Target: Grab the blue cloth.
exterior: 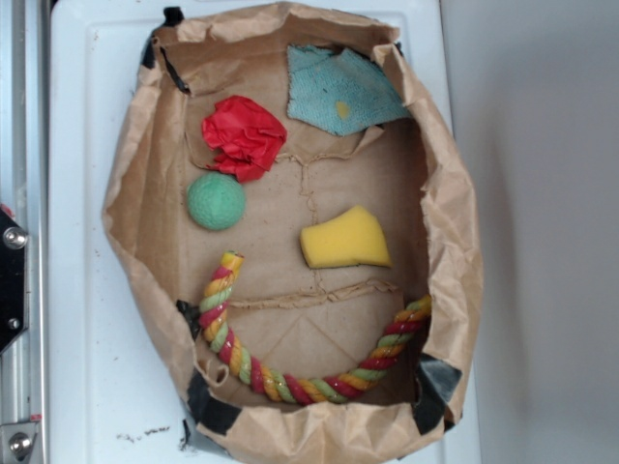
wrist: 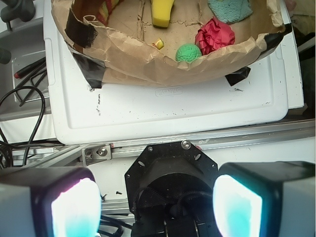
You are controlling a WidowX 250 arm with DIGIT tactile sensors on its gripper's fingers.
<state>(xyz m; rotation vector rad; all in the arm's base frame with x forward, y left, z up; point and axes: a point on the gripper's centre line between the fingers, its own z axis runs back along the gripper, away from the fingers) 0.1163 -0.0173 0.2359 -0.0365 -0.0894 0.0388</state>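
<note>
Your tool [wrist: 155,202] hangs wide open and empty; the blue cloth [exterior: 340,91] lies in the paper bag's [exterior: 450,222] far right corner.

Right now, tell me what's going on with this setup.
Nothing is being handled yet. The gripper is open and sits back over the rail, well short of the paper bag on the white tray. The blue cloth it is meant to grab lies flat in the bag's far corner, untouched, near the red cloth, green ball, yellow sponge and rope.
</note>
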